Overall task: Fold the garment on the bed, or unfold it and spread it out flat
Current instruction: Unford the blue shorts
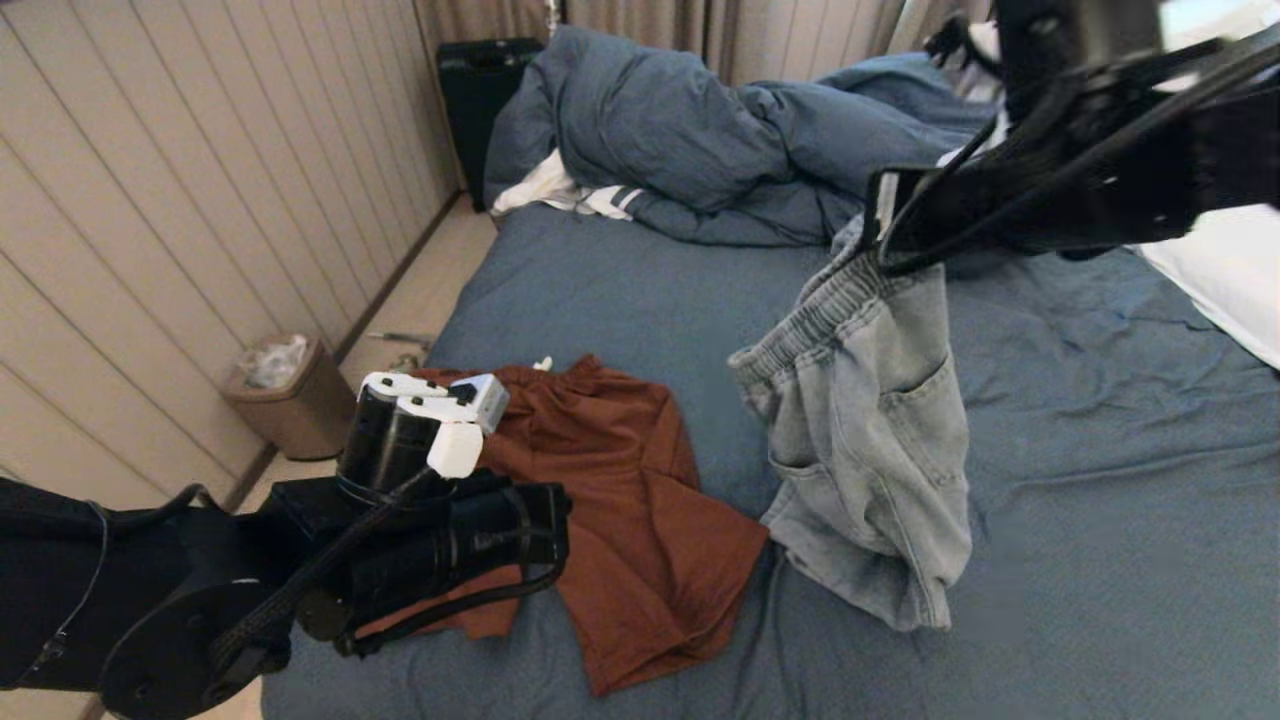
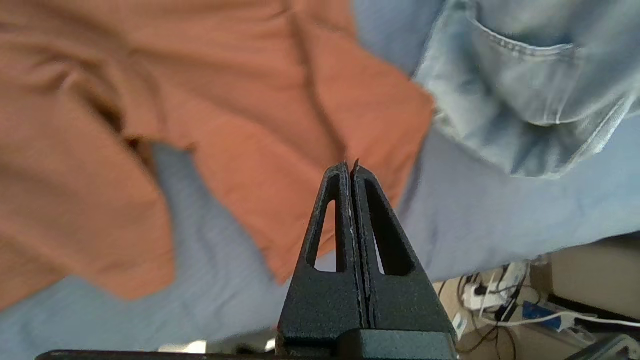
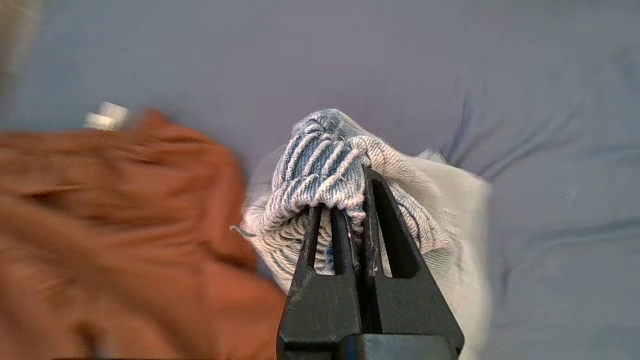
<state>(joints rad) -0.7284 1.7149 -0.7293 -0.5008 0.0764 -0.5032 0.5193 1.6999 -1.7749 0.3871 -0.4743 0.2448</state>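
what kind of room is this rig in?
Most likely a bedroom: a wide bed with a blue sheet, a bunched blue duvet, a white pillow, and curtains behind.

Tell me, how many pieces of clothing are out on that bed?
2. The rust-orange shorts lie on the bed near the left gripper. The pale denim shorts hang by their waistband from the right gripper. The bunched duvet may hide more.
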